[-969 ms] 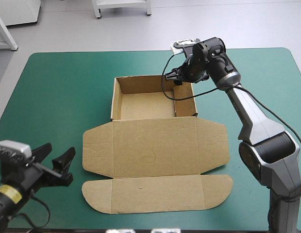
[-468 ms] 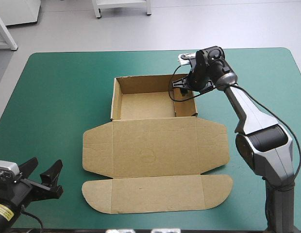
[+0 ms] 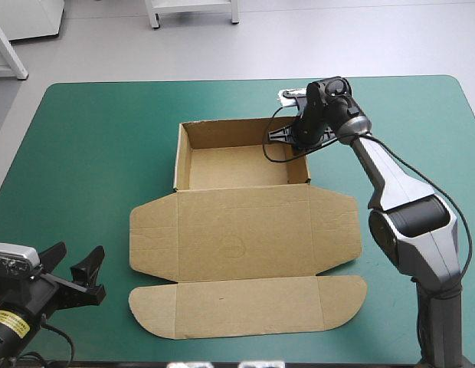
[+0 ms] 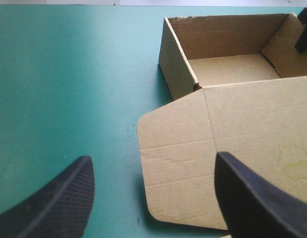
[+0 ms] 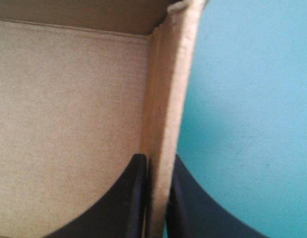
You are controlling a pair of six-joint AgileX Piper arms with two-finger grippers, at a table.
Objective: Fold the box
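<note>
Black left jaws stand wide apart at the high view's lower left, over the teal-green counter (image 3: 92,130). Brown box (image 3: 244,222) lies mid-frame: its open tray (image 3: 178,153) is bare inside and its lid is flat, marked with a faint ring (image 3: 234,247). At upper right, the right jaws pinch the tray's right wall.

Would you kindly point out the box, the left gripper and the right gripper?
box (image 3: 245,230): high view, on its flat lid panel.
left gripper (image 3: 80,251): high view, midway between its open fingertips.
right gripper (image 5: 157,158): right wrist view, midway between fingertips pinching the box's wall.
</note>
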